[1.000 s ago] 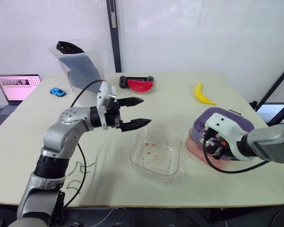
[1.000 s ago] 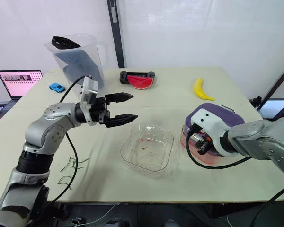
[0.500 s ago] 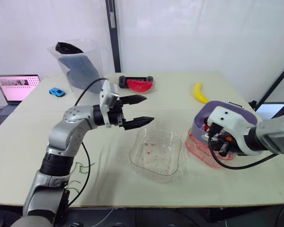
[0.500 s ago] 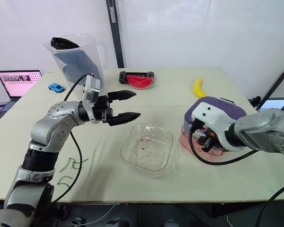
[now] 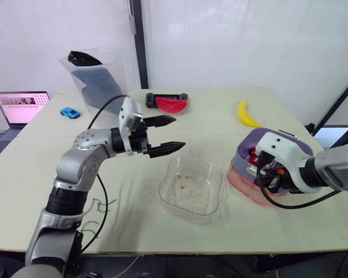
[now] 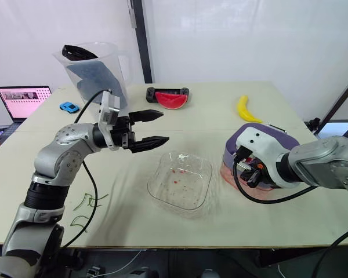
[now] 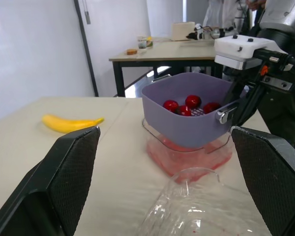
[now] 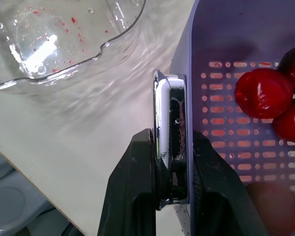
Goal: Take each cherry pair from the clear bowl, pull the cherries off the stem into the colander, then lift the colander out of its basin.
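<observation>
Over on the right of the head view, the right claw (image 8: 170,145) is clamped on the chrome metal handle (image 8: 168,98) at the rim of the purple perforated plastic colander (image 7: 187,125), one black finger on each side of it, pinched tight. The colander sits lower right in the frame, over its clear pink-tinted basin (image 5: 242,186), and from here I cannot tell whether it is fully seated in the basin or has come clear of it. Inside are the glossy red cherries (image 7: 192,102), bunched together against the perforated floor. Just left of it, centre frame, the clear square plastic bowl (image 5: 168,174) rests on the pale counter (image 5: 209,124), with nothing in it but red flecks of juice. Above and left of the bowl the left claw (image 5: 178,132) hangs in the air, fingers spread wide, gripping nothing, pointing across toward the colander. At the lower left, thin green stems (image 5: 93,208) lie on the counter near the edge. Along the back, a yellow banana (image 5: 247,114) sits upper right, a red watermelon slice (image 5: 171,104) upper centre, a tall clear plastic jug (image 5: 98,78) upper left, with a small blue toy car (image 5: 70,112) and an open laptop (image 5: 22,106) beside it.
</observation>
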`<state>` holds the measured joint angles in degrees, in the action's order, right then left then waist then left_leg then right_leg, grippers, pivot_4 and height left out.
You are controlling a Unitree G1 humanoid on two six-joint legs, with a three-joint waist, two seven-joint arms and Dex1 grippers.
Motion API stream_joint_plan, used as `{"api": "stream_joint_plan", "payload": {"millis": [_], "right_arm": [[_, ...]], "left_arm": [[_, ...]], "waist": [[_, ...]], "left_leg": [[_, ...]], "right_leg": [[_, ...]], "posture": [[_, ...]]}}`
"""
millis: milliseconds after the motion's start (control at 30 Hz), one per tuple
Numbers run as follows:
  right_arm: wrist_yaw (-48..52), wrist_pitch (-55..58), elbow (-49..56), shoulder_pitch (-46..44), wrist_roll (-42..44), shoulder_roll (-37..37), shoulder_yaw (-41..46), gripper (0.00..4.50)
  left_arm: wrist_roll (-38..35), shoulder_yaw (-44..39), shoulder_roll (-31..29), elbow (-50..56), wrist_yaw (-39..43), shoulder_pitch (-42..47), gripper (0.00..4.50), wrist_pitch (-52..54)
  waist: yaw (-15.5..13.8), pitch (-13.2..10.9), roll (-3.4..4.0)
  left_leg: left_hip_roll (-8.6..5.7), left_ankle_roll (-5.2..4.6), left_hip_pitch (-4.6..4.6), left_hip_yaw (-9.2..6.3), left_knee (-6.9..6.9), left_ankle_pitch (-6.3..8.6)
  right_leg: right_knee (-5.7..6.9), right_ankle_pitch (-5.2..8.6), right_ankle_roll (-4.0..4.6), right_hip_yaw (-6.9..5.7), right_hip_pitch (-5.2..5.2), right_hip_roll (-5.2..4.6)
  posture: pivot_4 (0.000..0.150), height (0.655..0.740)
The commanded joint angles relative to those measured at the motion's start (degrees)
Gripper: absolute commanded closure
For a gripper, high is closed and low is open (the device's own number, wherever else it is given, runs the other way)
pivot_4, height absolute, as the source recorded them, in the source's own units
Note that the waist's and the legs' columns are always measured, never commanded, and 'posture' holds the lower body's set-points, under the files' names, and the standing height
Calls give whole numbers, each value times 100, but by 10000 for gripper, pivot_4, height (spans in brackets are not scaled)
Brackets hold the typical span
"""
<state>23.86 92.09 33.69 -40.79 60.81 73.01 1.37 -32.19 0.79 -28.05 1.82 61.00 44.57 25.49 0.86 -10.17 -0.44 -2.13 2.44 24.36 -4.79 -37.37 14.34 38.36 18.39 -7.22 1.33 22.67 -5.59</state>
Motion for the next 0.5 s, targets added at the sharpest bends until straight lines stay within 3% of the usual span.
{"api": "stream_joint_plan", "payload": {"millis": [33, 500], "right_arm": [[-23, 36, 26, 14, -256, 78, 332, 42600], [-426, 41, -214, 222, -214, -312, 600, 42600]], "left_arm": [[-13, -161, -61, 74, -33, 6, 0, -87], [21, -145, -39, -1, -37, 36, 0, -112]], "waist": [[-1, 0, 0], [-4, 0, 0]], "left_leg": [[0, 0, 0, 0, 0, 0], [-1, 0, 1, 0, 0, 0]], "right_leg": [[0, 0, 0, 0, 0, 0], [2, 0, 0, 0, 1, -1]], "posture": [[1500, 7400], [1500, 7400]]}}
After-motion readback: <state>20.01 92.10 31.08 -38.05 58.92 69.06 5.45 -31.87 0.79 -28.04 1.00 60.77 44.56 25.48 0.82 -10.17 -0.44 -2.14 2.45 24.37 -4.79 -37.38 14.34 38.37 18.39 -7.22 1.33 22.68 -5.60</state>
